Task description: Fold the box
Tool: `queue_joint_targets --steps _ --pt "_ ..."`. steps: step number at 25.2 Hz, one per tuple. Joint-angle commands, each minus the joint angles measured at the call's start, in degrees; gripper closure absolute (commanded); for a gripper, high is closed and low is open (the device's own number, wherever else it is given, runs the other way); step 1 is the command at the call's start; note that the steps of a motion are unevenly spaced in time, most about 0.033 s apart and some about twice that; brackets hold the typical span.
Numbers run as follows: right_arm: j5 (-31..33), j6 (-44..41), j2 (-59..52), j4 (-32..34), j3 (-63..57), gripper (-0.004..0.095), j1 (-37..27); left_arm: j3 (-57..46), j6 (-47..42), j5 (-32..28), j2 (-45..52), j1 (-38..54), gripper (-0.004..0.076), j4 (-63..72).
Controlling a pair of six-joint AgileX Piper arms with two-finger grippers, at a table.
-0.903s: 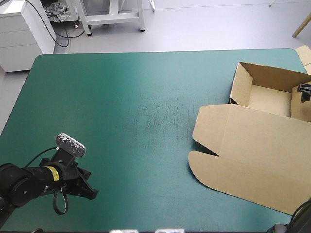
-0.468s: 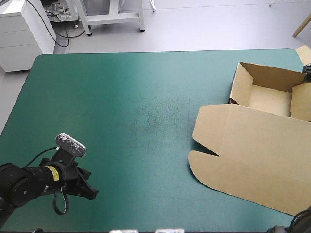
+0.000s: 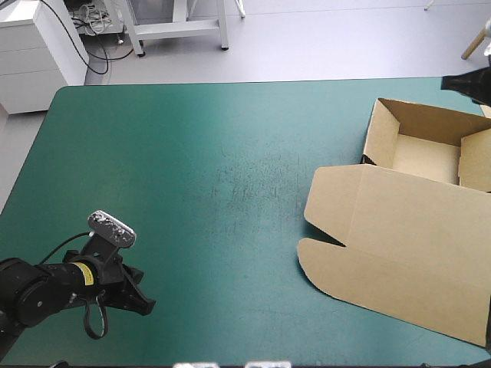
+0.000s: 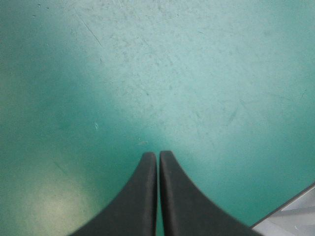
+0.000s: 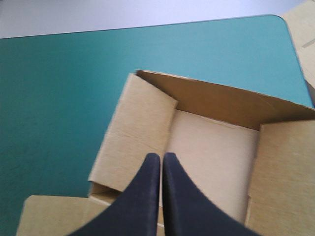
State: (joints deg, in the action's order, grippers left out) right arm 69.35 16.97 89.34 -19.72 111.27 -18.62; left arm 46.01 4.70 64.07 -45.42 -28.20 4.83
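Evenly brown board box (image 3: 399,230), flat-lidded

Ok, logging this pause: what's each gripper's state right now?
Left gripper: closed, empty, over the teal-green table cover.
Right gripper: closed, empty, facing the open brown cardboard box.

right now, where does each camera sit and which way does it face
High view: above and behind the robot, looking down on the table; left gripper near-left, right gripper far-right.
Left wrist view: above its shut fingers, facing bare teal-green cover.
Right wrist view: above its shut fingers, facing down into the box.
High and right wrist views share the box's open tray.
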Motion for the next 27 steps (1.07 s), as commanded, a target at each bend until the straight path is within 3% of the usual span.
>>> queue_joint_targets --steps 1,8,13,22,27 --pt "-2.3 0.6 -4.1 -1.6 1.8 0.0924 6.7 1.3 -0.6 -2.7 0.3 0.1 0.0731 0.8" --pt "-2.3 0.6 -7.7 2.3 -5.3 0.0924 23.0 1.3 0.2 -2.8 0.3 0.1 0.0731 0.8" --pt "-2.4 0.6 -12.4 4.9 -19.0 0.0924 30.8 0.9 2.1 -2.8 0.3 0.1 0.0731 0.8" --pt "-11.1 0.6 -30.8 5.2 -53.4 0.0924 33.4 -8.4 2.6 -4.0 0.3 0.1 0.0731 3.6" --pt "-17.6 0.6 -47.3 5.4 -73.3 0.0924 33.4 -12.8 3.5 -5.3 0.3 0.1 0.0731 4.0"
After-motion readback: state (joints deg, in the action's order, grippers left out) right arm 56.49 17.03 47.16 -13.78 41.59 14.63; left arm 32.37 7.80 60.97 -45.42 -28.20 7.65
